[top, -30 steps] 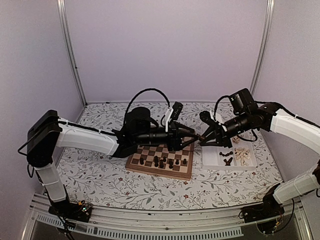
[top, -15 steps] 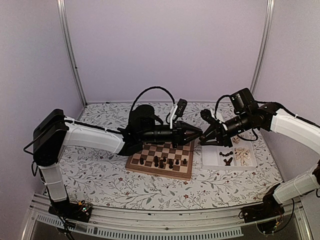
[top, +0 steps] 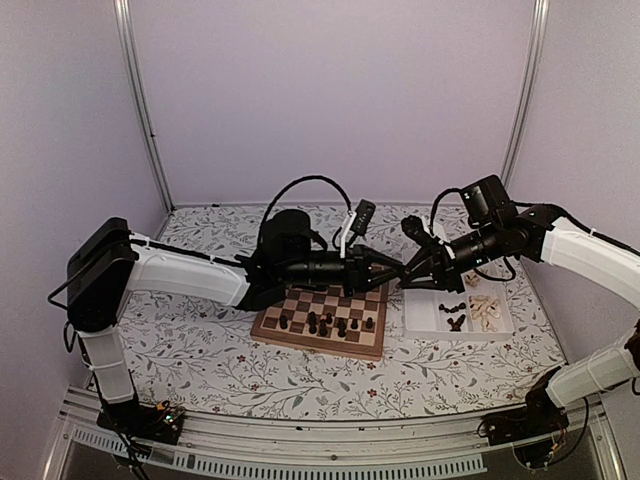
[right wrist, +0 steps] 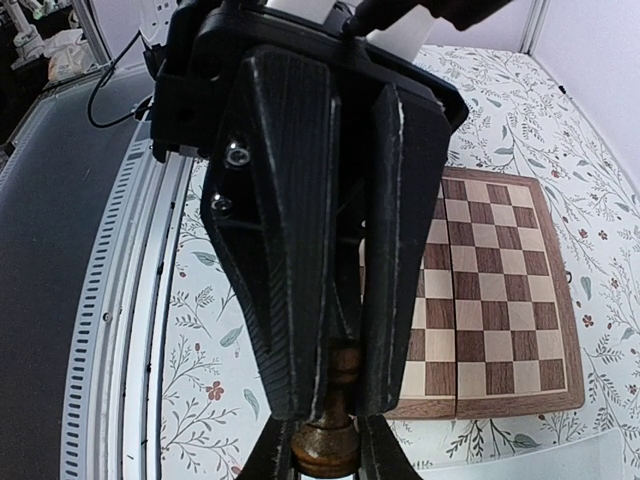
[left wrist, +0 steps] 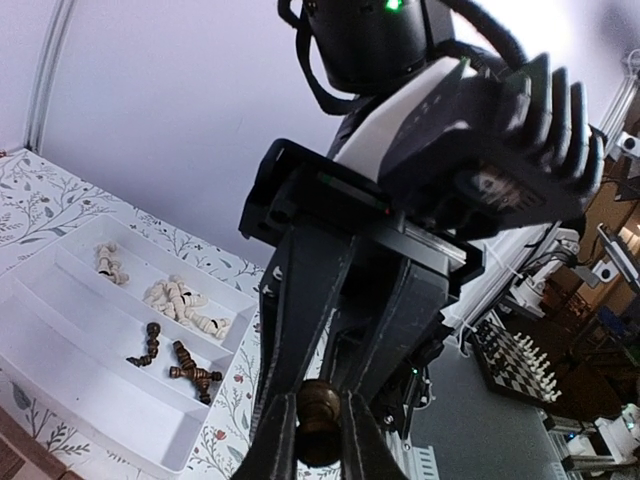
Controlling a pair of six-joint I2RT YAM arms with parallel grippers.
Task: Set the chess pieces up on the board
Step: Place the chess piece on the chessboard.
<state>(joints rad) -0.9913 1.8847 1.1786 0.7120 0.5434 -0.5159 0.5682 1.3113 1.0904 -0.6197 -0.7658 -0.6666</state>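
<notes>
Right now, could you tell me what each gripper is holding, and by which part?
Both grip one dark chess piece in mid-air. The right gripper clamps its wide base, and the left gripper clamps its upper end.

My left gripper [top: 397,269] and right gripper [top: 406,275] meet tip to tip over the board's [top: 297,300] 2 o'clock corner. Dark pieces [top: 322,322] stand on its near rows.

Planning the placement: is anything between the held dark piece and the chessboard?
Nothing visible. The dark piece is pinched by the left end effector and right end effector above the board's corner, whose far rows are bare.
</notes>
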